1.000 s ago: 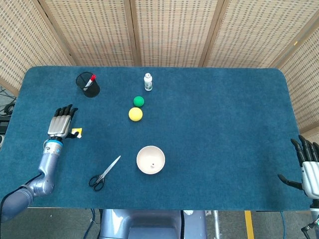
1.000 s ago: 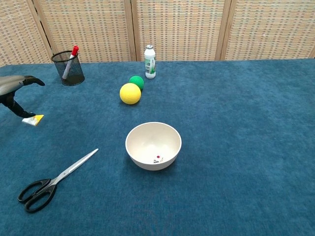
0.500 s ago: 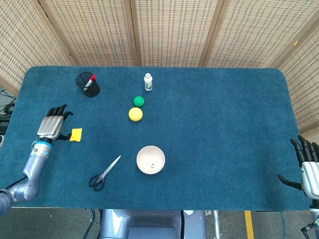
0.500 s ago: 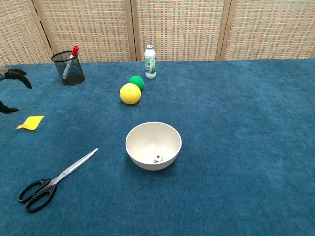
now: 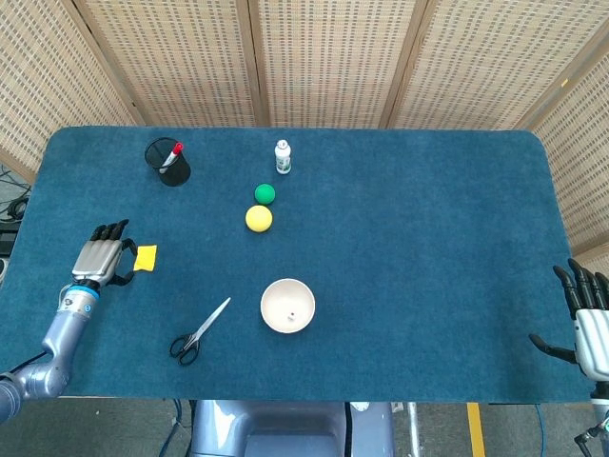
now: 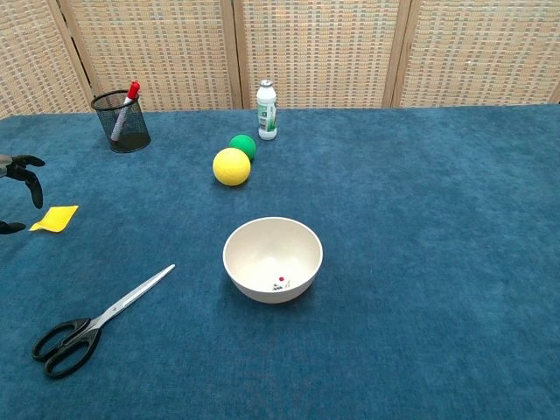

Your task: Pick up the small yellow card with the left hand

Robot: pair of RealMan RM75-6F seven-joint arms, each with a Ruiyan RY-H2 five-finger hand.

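Observation:
The small yellow card (image 5: 145, 257) lies flat on the blue table cloth near the left edge; the chest view shows the same card (image 6: 55, 218) at far left. My left hand (image 5: 98, 260) hovers just left of it, fingers spread, holding nothing. In the chest view only its dark fingertips (image 6: 28, 166) show at the frame's left edge, just apart from the card. My right hand (image 5: 590, 319) hovers open at the table's right front corner, far from the card.
Scissors (image 5: 199, 332) lie in front of the card, right of it. A white bowl (image 5: 287, 306) sits at centre front. A yellow ball (image 5: 259, 218), green ball (image 5: 265, 193), small bottle (image 5: 283, 157) and mesh pen cup (image 5: 168, 162) stand further back.
One second ago my left hand had the card at its thumb. The card now lies flat on the cloth, and the hand has drawn back left and toward the front edge.

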